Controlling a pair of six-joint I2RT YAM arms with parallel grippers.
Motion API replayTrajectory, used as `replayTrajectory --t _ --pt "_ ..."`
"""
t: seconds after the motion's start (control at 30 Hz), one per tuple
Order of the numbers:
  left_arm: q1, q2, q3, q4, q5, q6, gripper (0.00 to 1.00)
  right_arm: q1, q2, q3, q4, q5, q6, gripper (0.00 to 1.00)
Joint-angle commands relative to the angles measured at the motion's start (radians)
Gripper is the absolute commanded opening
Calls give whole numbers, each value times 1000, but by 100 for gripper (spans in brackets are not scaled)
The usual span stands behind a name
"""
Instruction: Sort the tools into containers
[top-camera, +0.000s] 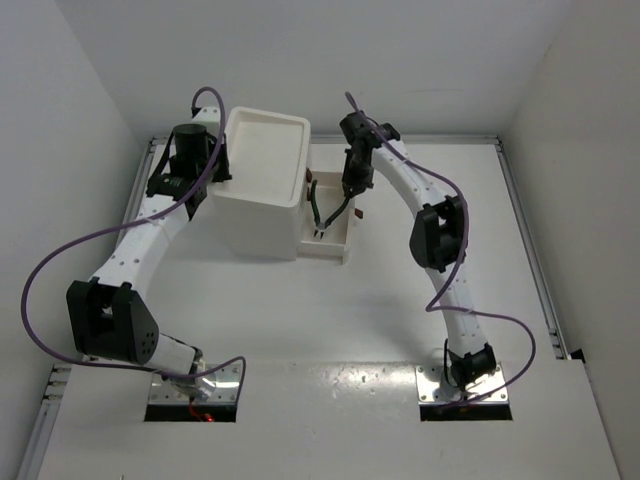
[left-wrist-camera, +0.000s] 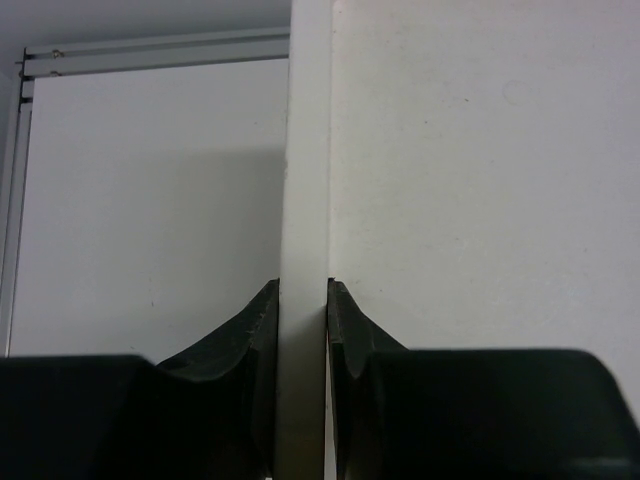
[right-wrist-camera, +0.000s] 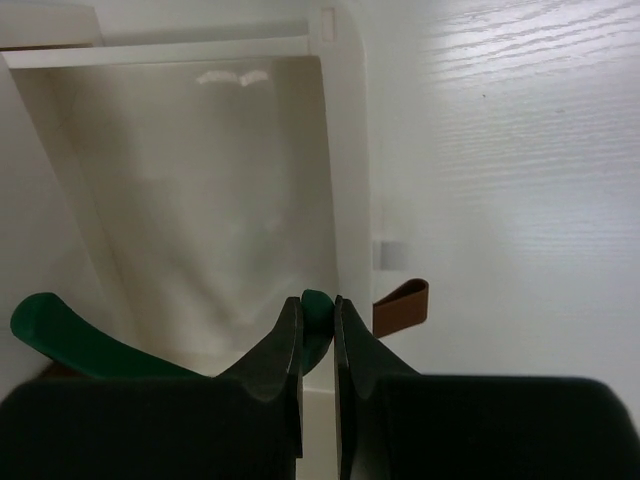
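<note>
The white drawer unit (top-camera: 262, 180) stands at the back middle of the table, and one drawer (top-camera: 345, 240) is pulled out on its right side. My right gripper (top-camera: 349, 192) hangs over that drawer, shut on one handle of the green-handled pliers (top-camera: 320, 215). In the right wrist view the pinched handle tip (right-wrist-camera: 317, 305) shows between the fingers, the other green handle (right-wrist-camera: 60, 335) spreads left, and the drawer's pale inside wall (right-wrist-camera: 345, 180) lies below. My left gripper (top-camera: 220, 165) is shut on the unit's left rim, a white upright edge (left-wrist-camera: 303, 200) between its fingers (left-wrist-camera: 262, 320).
A brown drawer handle (right-wrist-camera: 402, 305) sticks out from the open drawer's front, just right of my right fingers. The unit's recessed tray top (top-camera: 268, 150) faces up. A metal rail (left-wrist-camera: 150, 52) runs along the table's far edge.
</note>
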Motion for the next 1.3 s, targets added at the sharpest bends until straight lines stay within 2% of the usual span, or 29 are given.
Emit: replayTrajectory --t 0.0,0.17,0.23,0.73,0.83,0.9,0.93,1.0,1.13,1.27 --pt "-2 29 4 -43 2 19 0 45 25 56 59 -70 31 0" --pt "-11 29 4 -43 2 19 0 65 63 69 108 -93 22 0" --pt "-11 29 4 -43 2 19 0 74 63 69 128 -57 22 0" --pt "-11 38 4 -43 2 19 0 74 121 27 128 8 11 0" --pt "-11 38 4 -43 -7 19 0 74 121 27 139 -4 11 9" --pt "-11 48 4 -43 -7 19 0 74 121 27 150 -4 11 30" --pt "-11 48 4 -43 -7 19 0 74 121 18 159 -4 11 37" --pt "-11 48 4 -43 -16 19 0 74 121 7 159 -15 11 43" --pt "-11 48 4 -43 -16 19 0 65 92 -13 214 -49 1 45" --pt "-11 48 4 -43 -16 19 0 56 32 -68 269 -85 10 36"
